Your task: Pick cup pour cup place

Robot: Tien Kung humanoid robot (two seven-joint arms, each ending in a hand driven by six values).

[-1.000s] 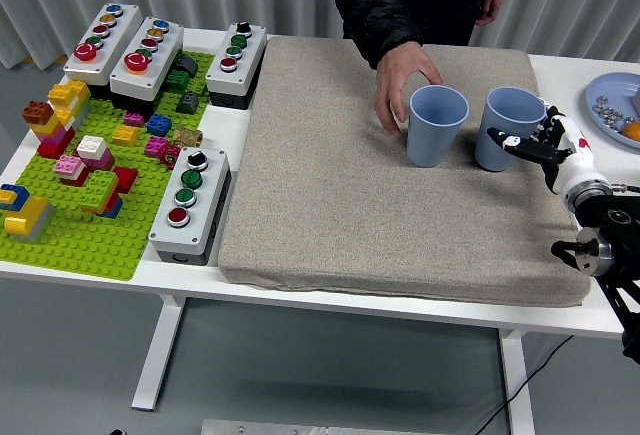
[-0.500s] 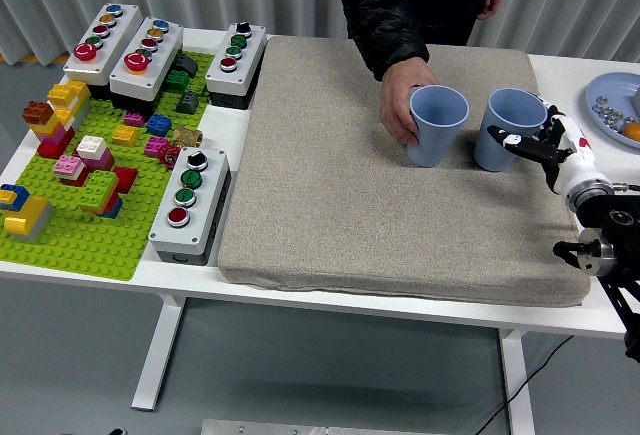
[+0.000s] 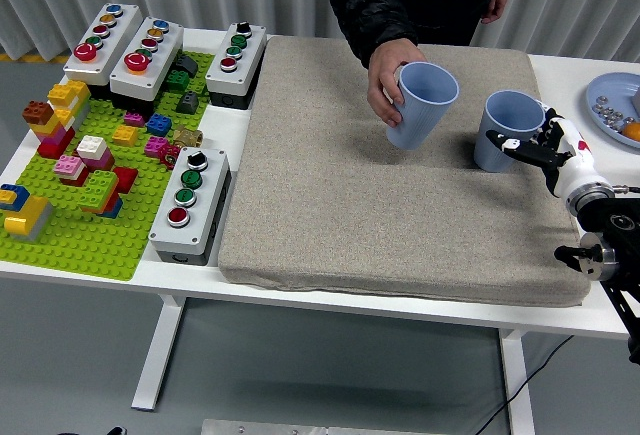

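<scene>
One of two light blue cups is on the beige mat [image 3: 330, 205]. A person's hand [image 3: 382, 80] grips the left cup [image 3: 420, 103] and holds it lifted and tilted above the mat. The right cup [image 3: 508, 130] stands upright on the mat. My right hand [image 3: 535, 144] is at that cup's right side, fingers spread around its wall and touching or nearly touching it, not closed on it. My left arm is out of view.
A green baseplate [image 3: 80, 225] with several coloured bricks lies at the left, with button boxes [image 3: 190, 205] beside it and behind it. A blue plate [image 3: 612, 95] holding small items sits at the far right. The person stands at the table's far side.
The person's hand closed on the left cup, then lifted and tilted it toward the back right. My right hand stayed beside the right cup.
</scene>
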